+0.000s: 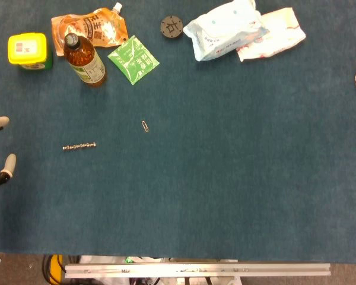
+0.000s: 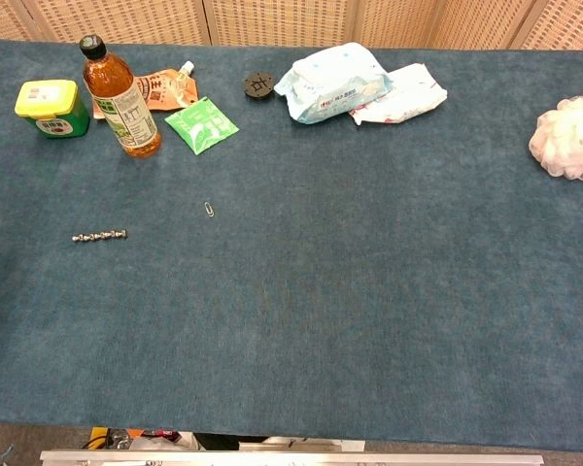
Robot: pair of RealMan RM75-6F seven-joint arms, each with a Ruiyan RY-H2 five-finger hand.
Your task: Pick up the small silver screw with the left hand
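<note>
The small silver screw lies flat on the blue cloth, left of centre; the chest view shows the same screw. My left hand pokes in at the left edge of the head view, only fingertips showing, spread apart and holding nothing. It sits well left of the screw, not touching it. The chest view shows no hand. My right hand is out of both views.
A paperclip lies right of the screw. At the back left stand a tea bottle, a yellow-lidded jar, an orange pouch and a green sachet. Wipe packs and a dark disc sit behind; a white puff far right.
</note>
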